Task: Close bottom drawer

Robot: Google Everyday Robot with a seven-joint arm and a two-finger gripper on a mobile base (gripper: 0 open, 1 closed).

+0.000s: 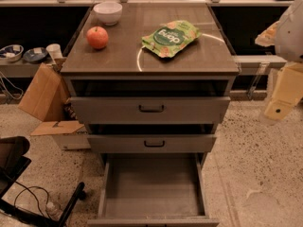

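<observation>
Cream claw [283,97] hangs right of the grey three-drawer cabinet [123,46], fully open. The pulled-out plain grey bottom drawer [151,188] lies bottom centre, its long axis pointing outward.

Counts, all relative to the grey cabinet [102,63]: 3 drawers in its front, 1 of them the bottom drawer [151,188], pulled out. 2 dark loop handles [151,109] showing, on the 2 fronts above the open one. On its top: 1 red apple [97,37], 1 white bowl [108,13], 1 green snack bag [171,38]. Left of it: 1 cardboard box [40,96], 2 small dishes [10,53] and 1 white cup [54,51] on a low shelf. Right of it, well apart, level with the upper fronts: 1 gripper [282,98].
</observation>
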